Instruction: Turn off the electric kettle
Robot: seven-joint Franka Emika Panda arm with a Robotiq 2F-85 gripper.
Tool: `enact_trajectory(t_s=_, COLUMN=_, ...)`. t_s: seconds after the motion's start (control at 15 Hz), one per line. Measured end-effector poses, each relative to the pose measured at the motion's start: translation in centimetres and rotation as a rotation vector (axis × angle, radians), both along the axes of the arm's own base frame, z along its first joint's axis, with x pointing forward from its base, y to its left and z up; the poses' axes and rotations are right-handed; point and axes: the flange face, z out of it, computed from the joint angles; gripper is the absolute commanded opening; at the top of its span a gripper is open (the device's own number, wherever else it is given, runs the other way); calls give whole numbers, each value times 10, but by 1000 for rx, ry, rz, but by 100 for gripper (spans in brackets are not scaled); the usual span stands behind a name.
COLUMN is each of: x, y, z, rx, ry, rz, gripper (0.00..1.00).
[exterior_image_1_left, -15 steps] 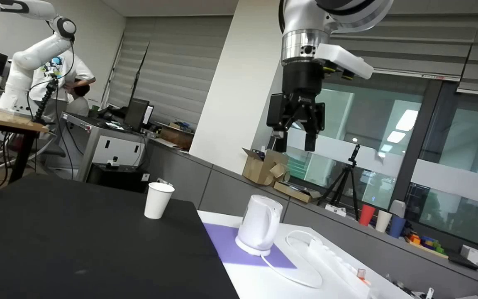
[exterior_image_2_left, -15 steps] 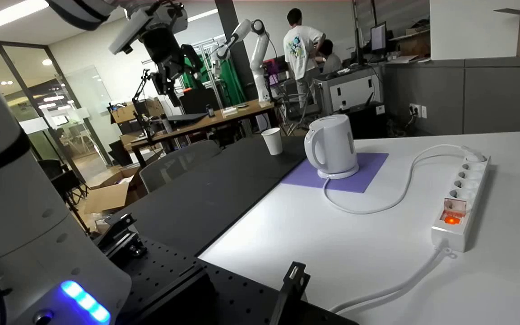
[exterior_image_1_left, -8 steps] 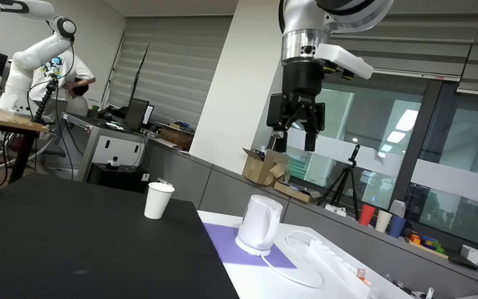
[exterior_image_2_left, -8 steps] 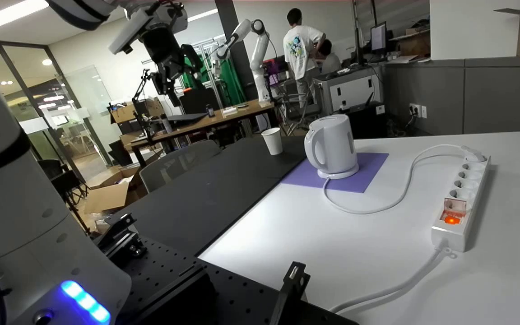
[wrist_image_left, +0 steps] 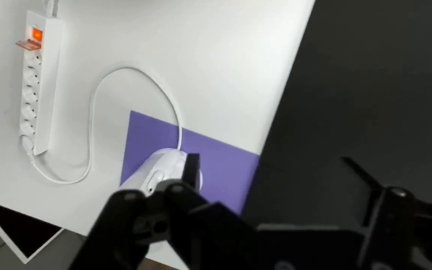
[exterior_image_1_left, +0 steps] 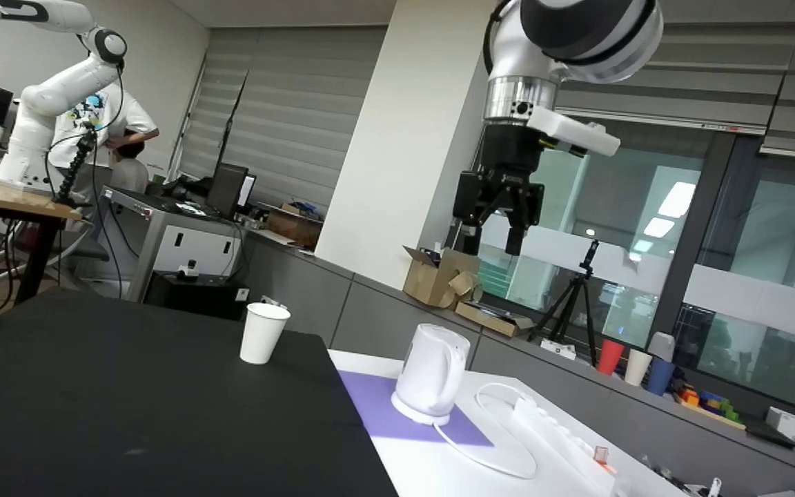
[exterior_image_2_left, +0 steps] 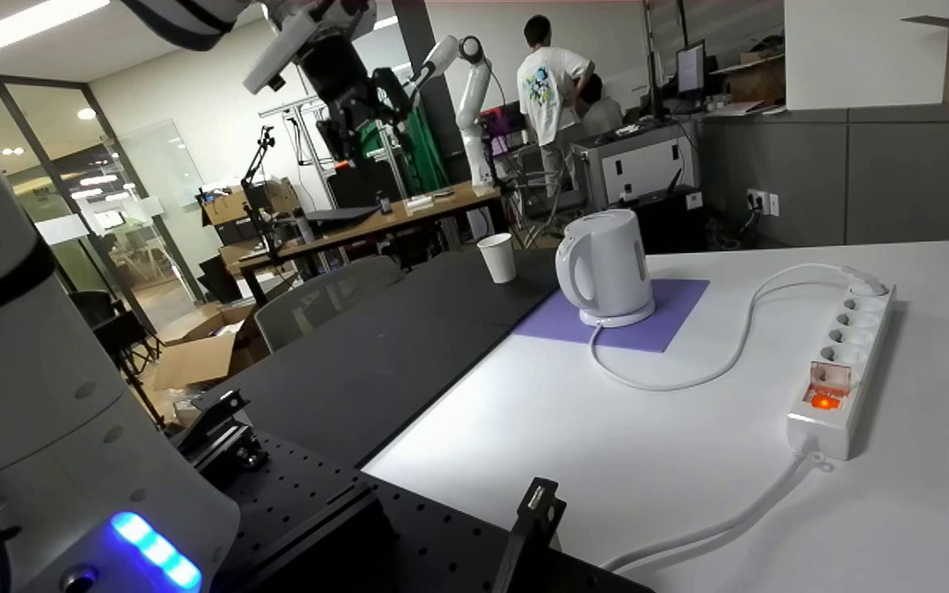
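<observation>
The white electric kettle stands upright on a purple sheet in both exterior views (exterior_image_1_left: 428, 373) (exterior_image_2_left: 610, 263). In the wrist view the kettle (wrist_image_left: 171, 161) shows at lower left, partly hidden behind a finger. A white cord runs from its base to a white power strip (exterior_image_2_left: 852, 379), which also shows in the wrist view (wrist_image_left: 46, 86). The strip's orange switch (exterior_image_2_left: 825, 401) is lit, with its clear flap raised; the switch also shows in the wrist view (wrist_image_left: 37, 34). My gripper (exterior_image_1_left: 493, 246) hangs high above the table, apart from the kettle. In the wrist view its fingers stand wide apart with nothing between them (wrist_image_left: 268, 159).
A white paper cup (exterior_image_2_left: 497, 259) stands on the black table (exterior_image_2_left: 359, 362) beside the white table (exterior_image_2_left: 730, 461). The purple sheet (exterior_image_2_left: 680, 309) lies at the white table's edge. The strip's thick cord (exterior_image_2_left: 730, 527) runs along the table front. A black mounting plate (exterior_image_2_left: 441, 519) holds the robot base.
In the last half second the arm and gripper have shifted a little, to the right in both exterior views. The gripper stays high and open. The kettle, cup and strip have not moved.
</observation>
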Motion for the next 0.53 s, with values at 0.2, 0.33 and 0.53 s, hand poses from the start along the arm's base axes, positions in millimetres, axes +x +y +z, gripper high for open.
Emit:
enact_trajectory(t_s=0.2, x=21, y=-46, z=-8, rx=26, ry=-63, rz=-60, gripper=38)
enact_trajectory(t_s=0.33, x=34, y=-71, z=-17, rx=45, ry=-105, rz=-86, gripper=24)
enact_trajectory(t_s=0.53, x=52, y=-98, z=-31, rx=68, ry=-137, rz=-83, gripper=4)
